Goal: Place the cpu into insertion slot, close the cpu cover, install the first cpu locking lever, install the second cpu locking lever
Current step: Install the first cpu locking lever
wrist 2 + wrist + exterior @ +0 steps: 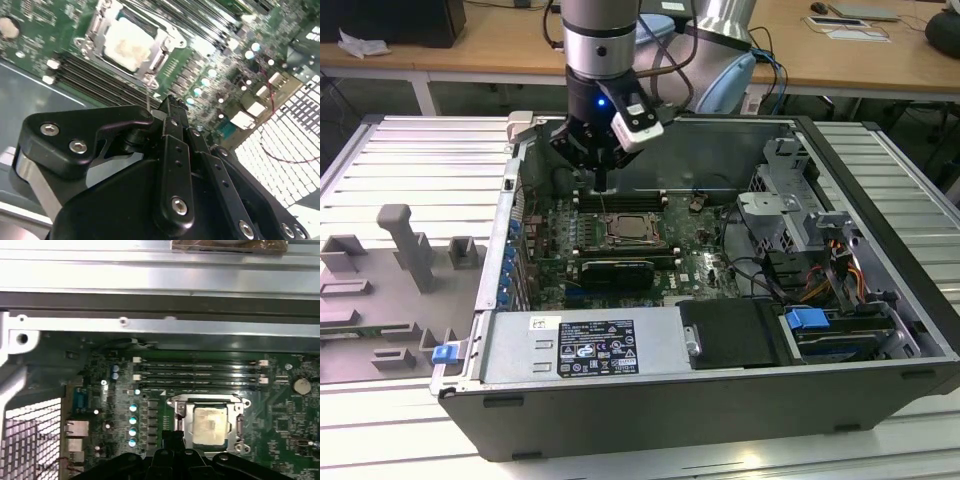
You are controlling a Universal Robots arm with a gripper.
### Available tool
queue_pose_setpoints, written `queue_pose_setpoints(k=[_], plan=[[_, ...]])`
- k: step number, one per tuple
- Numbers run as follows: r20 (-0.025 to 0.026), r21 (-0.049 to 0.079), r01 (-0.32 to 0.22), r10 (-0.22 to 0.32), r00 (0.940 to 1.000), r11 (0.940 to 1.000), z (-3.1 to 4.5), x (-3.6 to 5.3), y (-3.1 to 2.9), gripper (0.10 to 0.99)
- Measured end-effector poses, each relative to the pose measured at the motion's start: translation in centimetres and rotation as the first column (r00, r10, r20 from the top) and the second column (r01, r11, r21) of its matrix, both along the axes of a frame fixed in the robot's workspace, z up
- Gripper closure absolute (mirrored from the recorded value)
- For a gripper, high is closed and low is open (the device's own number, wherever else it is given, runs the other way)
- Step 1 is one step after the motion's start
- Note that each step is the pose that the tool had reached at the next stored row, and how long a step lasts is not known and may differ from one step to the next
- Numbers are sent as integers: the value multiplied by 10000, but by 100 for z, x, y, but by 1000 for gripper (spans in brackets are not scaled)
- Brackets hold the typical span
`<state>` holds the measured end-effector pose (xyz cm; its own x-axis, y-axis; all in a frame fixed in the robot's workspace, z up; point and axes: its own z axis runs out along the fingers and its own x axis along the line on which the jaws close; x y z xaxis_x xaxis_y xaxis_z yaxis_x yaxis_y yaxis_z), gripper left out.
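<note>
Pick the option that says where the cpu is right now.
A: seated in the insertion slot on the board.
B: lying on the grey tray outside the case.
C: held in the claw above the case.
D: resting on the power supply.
A: in both wrist views the cpu shows its pale top inside the insertion slot, and the claw hangs above the board.

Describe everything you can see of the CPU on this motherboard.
The cpu is a small flat square chip with a pale silvery metal top, smudged lighter in the middle. It lies level in the insertion slot, framed by the silvery cpu cover lying down around its edges. Nothing else rests on it.
</note>
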<state>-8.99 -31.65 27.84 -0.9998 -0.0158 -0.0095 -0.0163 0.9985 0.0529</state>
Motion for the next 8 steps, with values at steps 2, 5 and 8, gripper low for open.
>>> queue_pose_setpoints(k=[2,5,8], plan=[[2,0,1,-1,10000,10000,-56,-83,25,980],[2,0,1,-1,10000,10000,-108,-110,66,980],[2,0,0,0,10000,10000,-131,-111,138,980]])
